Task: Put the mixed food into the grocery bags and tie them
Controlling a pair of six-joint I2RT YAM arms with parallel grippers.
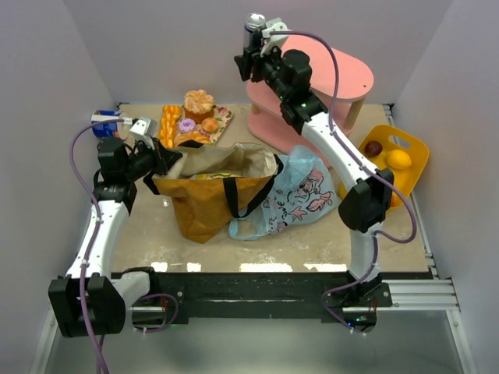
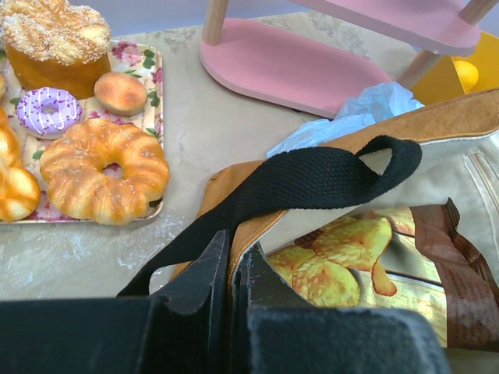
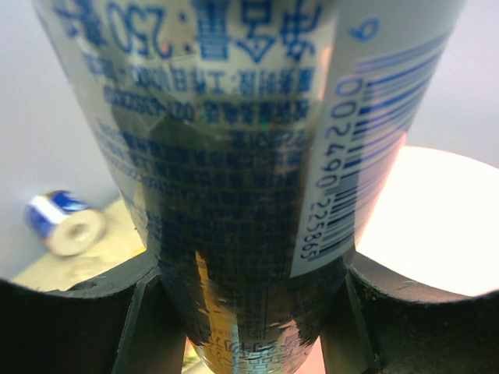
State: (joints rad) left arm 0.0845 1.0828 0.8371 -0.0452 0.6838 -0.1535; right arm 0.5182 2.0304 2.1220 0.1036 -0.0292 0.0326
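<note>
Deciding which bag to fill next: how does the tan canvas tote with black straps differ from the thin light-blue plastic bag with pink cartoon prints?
The tan canvas tote is larger and opaque; the light-blue plastic bag is smaller and translucent. The tote's mouth is open, its rim pinched by the left gripper, a shiny chips packet inside; the plastic bag lies slumped, no food visible in it. Both lie side by side, touching.
</note>
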